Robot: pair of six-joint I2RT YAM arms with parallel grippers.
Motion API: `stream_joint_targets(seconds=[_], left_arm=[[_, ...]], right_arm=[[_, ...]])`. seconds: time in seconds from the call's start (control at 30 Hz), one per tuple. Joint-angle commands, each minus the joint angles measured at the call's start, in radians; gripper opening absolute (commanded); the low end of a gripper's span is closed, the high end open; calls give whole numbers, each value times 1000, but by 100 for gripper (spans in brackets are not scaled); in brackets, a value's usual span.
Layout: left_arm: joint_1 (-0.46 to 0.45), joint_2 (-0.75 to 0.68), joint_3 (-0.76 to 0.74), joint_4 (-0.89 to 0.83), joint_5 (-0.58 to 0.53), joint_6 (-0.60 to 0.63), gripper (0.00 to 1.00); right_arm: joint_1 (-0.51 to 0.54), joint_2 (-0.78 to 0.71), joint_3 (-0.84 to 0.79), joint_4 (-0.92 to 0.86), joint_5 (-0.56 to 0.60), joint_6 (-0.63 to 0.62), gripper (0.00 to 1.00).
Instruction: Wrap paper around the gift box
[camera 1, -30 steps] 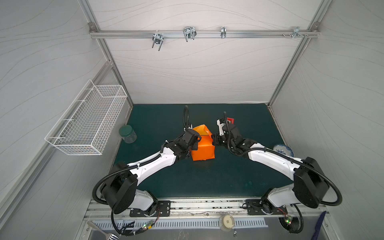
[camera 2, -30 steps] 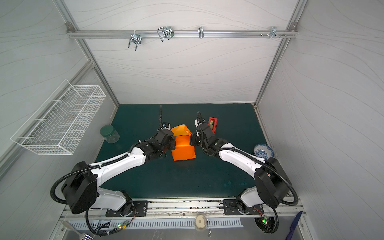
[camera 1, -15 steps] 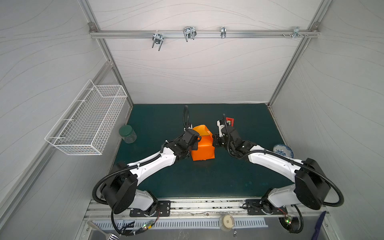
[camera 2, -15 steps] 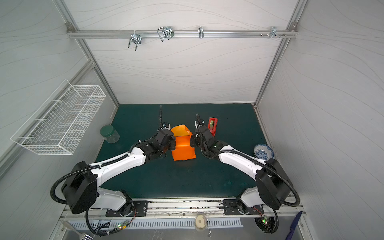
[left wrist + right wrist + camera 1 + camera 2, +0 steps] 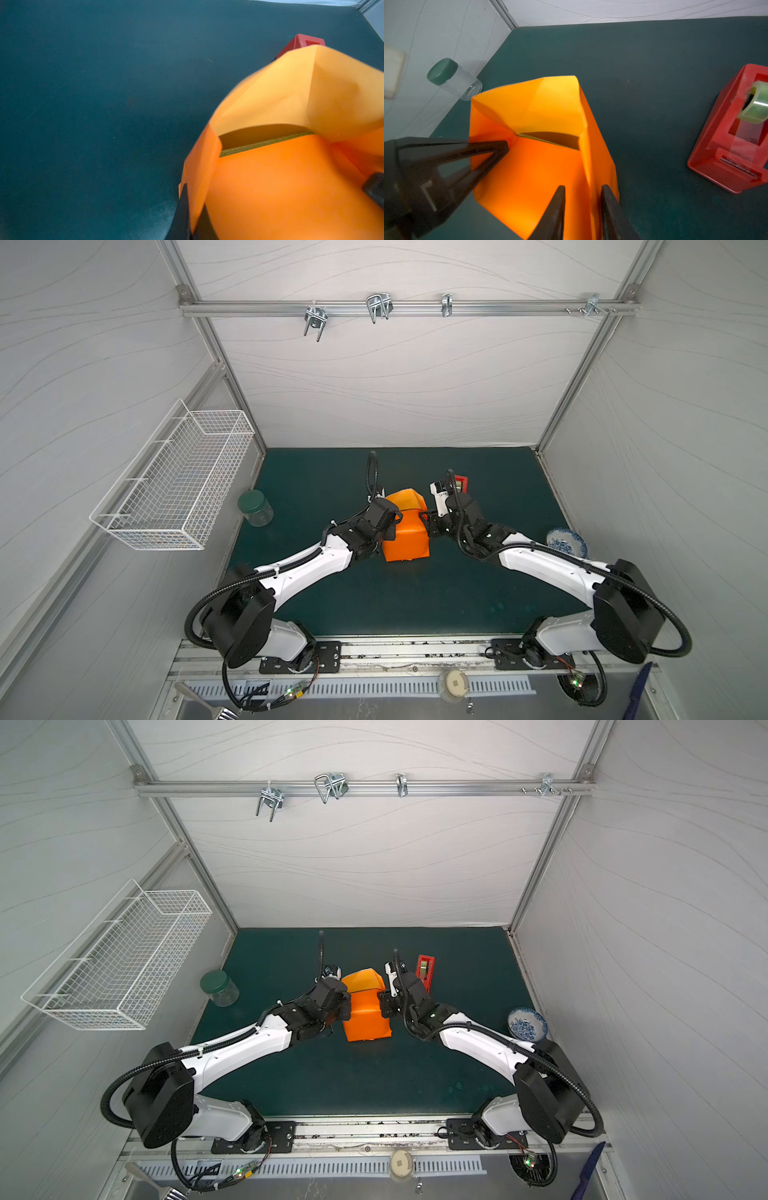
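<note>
The left jaws were clenched on the paper (image 5: 542, 166), pinching one side fold at the corner where it met the box's far edge. The right jaws stood parted, astride the opposite side fold, which ran up between them without being squeezed.

Between the two pairs sat the box (image 5: 266, 137), nearly all of it hidden. Only a thin olive rim and a shadowed end face showed, at the open end away from both jaws. There the paper rose in a loose, pale-lit hood with slanting creases, not yet folded down. Nearer the jaws it lay smooth and tight over the top, bright orange, with sharp side edges.

The step in hand looked to me like closing that far end. To do it well, the left jaws ought to hold their fold pinned so the wrap does not slacken. The right jaws should take their flap close to the box's corner and press it flat against the end face, so the creases fall on the edges before the hood comes down. The sheet looked thin, so a hard pull could tear or crumple it.

A red dispenser (image 5: 726, 145) with clear tape stood just outward of the right jaws, apart from the paper. A green-lidded jar (image 5: 452, 81) stood well off past the left jaws, by the wall, on the dark green surface (image 5: 654, 62).
</note>
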Motion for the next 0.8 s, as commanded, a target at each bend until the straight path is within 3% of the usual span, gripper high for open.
stream_joint_targets(seconds=[0.0,0.4,0.77], left_arm=[[-8,20,-6,-15,23,-1,0],[-9,24,-4,-14,25,0,0],[-9,20,-9,-11,32,0,0]], right_arm=[[1,-19,7,-20,37,-55,32],[15,84,133,-113,180,-109,13],[88,205,277,-258,430,-141,4]])
